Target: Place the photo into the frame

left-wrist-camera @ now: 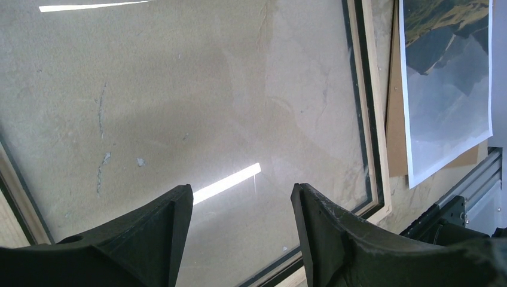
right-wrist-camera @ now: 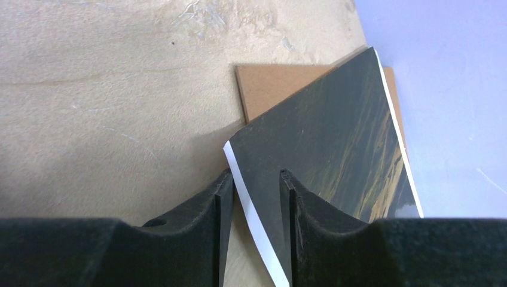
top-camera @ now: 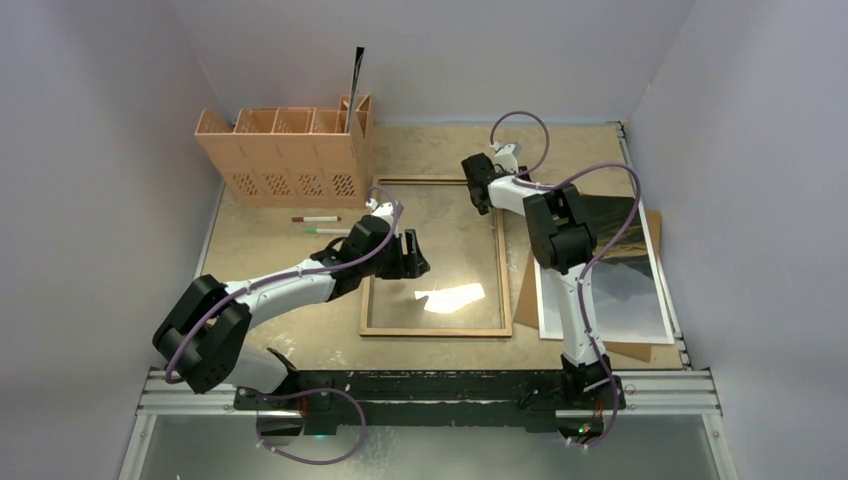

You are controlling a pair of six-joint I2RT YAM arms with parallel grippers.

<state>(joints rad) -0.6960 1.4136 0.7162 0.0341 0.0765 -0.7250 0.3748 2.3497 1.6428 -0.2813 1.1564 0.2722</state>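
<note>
While the photo [right-wrist-camera: 335, 137] is lying face up on the brown backing board [right-wrist-camera: 275, 84] at the right side of the bench [top-camera: 250, 245], just beside the frame [top-camera: 435, 331], one corner of it is being straddled by the right hand [right-wrist-camera: 256, 176]; the jaws are standing narrowly apart with the white-bordered corner between them, and no firm pinch is being shown yet. A sound grip is being judged to need the fingers set well past the border, so that the sheet is neither torn nor let slip; the board beneath is to be left behind, not caught with the paper. The left hand [left-wrist-camera: 242, 197] is hovering wide and empty over the glass pane; it is being judged an obstruction, since the photo is to be laid there. The frame is lying back upward, wood side showing, pane in place. An organiser rack [top-camera: 285, 155], a red marker [top-camera: 315, 218] and a green marker [top-camera: 325, 230] are lying at the far left, well apart from the route; the right arm's cable [top-camera: 625, 215] is hanging over the photo and is being noted as a snag risk.
</note>
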